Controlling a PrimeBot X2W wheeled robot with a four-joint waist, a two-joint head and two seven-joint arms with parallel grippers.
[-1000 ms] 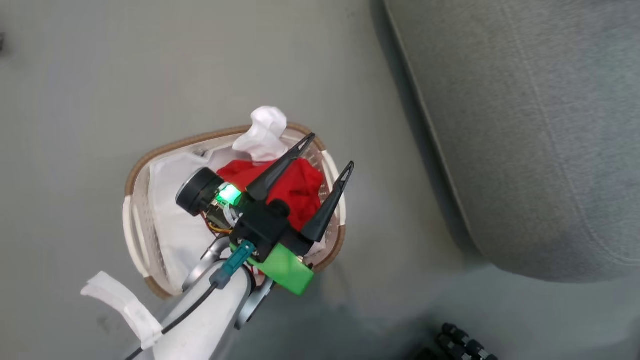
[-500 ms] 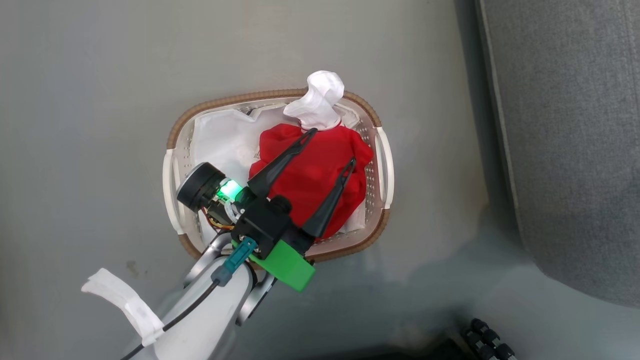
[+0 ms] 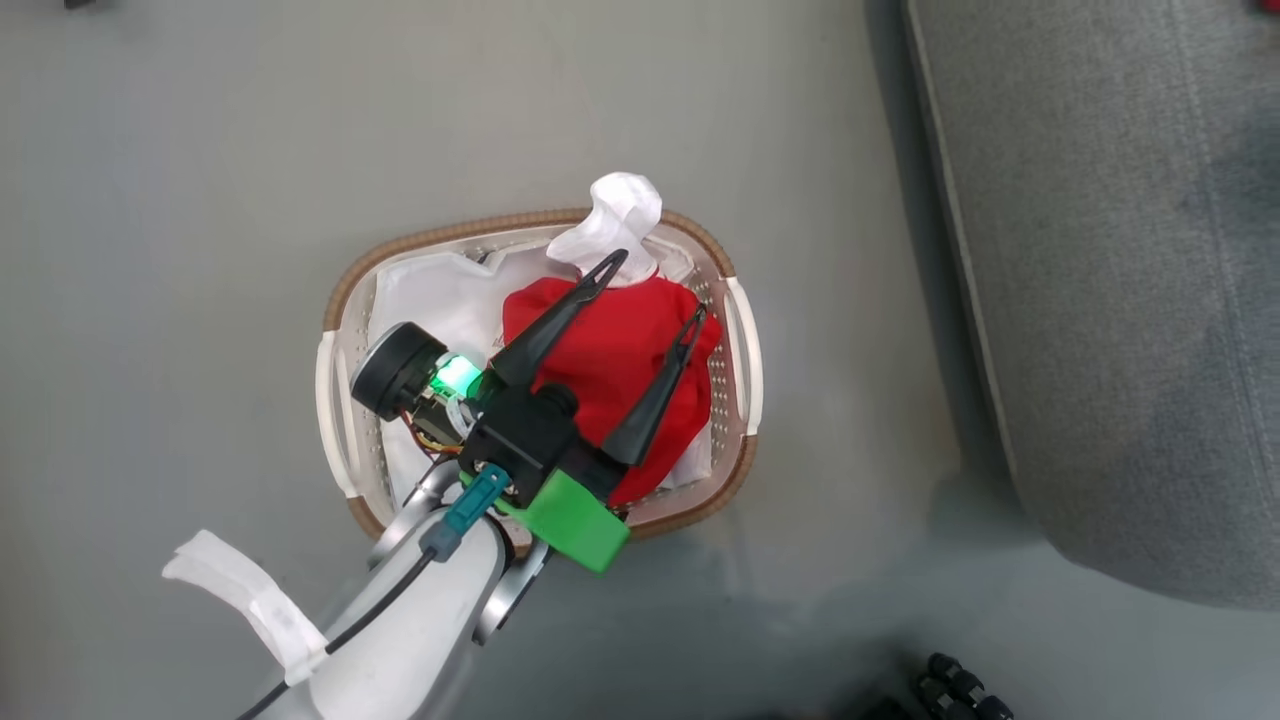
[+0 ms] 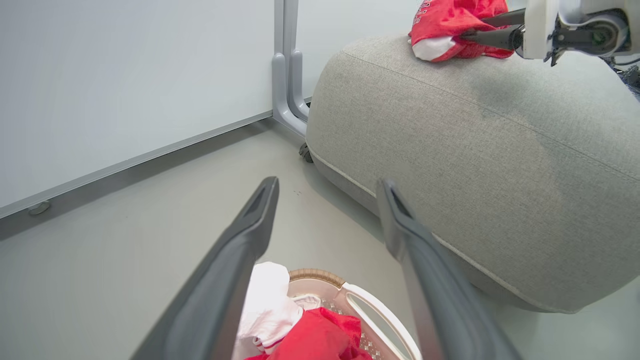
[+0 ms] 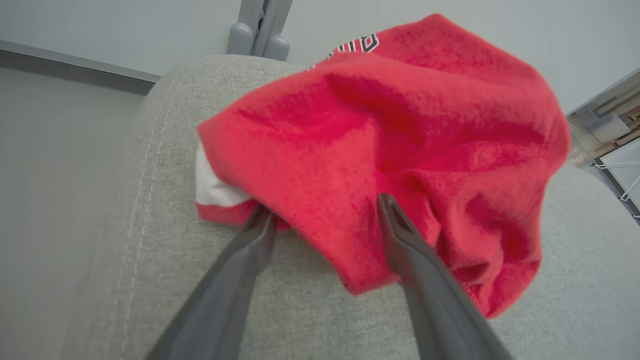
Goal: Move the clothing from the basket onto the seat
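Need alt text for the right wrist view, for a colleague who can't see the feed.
A crumpled red sports garment with a white cuff and white lettering lies on the large grey fabric seat cushion. The right end effector has its two dark fingers apart, tips against the garment's near edge.

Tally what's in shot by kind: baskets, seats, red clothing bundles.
Oval white perforated plastic basket with brown woven rim: 1
Large grey fabric sofa seat cushion: 1
Soft red garment bundles: 2 (one in the basket, one on the cushion)
Total: 4
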